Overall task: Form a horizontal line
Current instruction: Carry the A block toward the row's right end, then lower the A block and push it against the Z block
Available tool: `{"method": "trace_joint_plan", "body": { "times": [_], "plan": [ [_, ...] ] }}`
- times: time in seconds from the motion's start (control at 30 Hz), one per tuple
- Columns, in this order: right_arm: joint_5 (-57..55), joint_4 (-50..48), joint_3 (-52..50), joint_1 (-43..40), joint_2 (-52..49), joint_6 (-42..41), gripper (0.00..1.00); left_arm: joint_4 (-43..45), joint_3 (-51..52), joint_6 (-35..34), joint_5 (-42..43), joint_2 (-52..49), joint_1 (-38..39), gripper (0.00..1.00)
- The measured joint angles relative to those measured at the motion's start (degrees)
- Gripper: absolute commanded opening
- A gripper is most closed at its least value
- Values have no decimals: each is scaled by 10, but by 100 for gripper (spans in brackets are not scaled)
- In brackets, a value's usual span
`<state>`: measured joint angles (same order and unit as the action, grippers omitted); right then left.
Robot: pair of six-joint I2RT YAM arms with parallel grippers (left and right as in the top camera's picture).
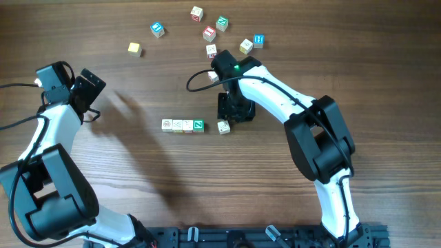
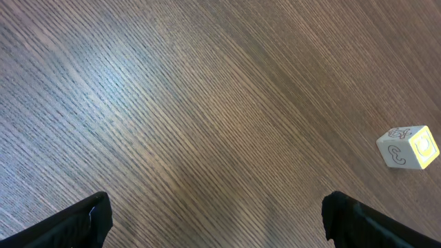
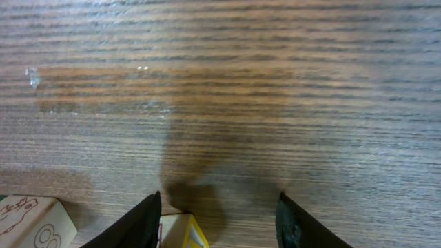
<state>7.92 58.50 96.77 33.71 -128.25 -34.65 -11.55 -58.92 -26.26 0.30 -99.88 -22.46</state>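
Note:
The horizontal line (image 1: 182,125) is a row of cubes touching edge to edge mid-table, three cream-white and a green-faced cube (image 1: 198,125) at its right end. A further cream cube (image 1: 223,127) lies a small gap to the right, slightly askew. My right gripper (image 1: 233,111) hangs just behind it, open. In the right wrist view the cube (image 3: 180,231), yellow-edged, sits between the fingers (image 3: 217,210) against the left one. The row's end cube (image 3: 31,222) shows at lower left. My left gripper (image 1: 91,88) is open and empty at the far left (image 2: 217,210).
Several loose letter cubes lie at the back: blue (image 1: 158,29), yellow (image 1: 134,48), cream (image 1: 197,12), green (image 1: 222,23), red (image 1: 209,32), another blue (image 1: 259,40). The yellow cube also shows in the left wrist view (image 2: 408,147). The right arm crosses the back middle.

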Motion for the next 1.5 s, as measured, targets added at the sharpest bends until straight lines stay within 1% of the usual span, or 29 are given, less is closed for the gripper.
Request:
{"method": "trace_joint_plan", "body": {
  "times": [0.2, 0.27, 0.37, 0.5, 0.57, 0.7, 0.83, 1.0, 1.5],
  "plan": [
    [-5, -7, 0, -13, 0, 0, 53, 0, 0, 0, 0, 0, 0, 100],
    [-6, 16, 0, -28, 0, 0, 53, 0, 0, 0, 0, 0, 0, 100],
    [-11, 78, -1, -59, -1, 7, 53, 0, 0, 0, 0, 0, 0, 100],
    [-9, 135, -3, -49, -1, 20, 53, 0, 0, 0, 0, 0, 0, 100],
    [-7, 144, -3, -30, -1, 25, 54, 0, 0, 0, 0, 0, 0, 100],
    [-4, 146, -4, 15, -1, 28, 54, 0, 0, 0, 0, 0, 0, 100],
    [-2, 141, -4, 40, -1, 28, 54, 0, 0, 0, 0, 0, 0, 100],
    [-2, 115, -4, 39, -1, 28, 54, 0, 0, 0, 0, 0, 0, 100],
    [0, 94, -4, 39, -1, 28, 55, 0, 0, 0, 0, 0, 0, 100]
  ]
}}
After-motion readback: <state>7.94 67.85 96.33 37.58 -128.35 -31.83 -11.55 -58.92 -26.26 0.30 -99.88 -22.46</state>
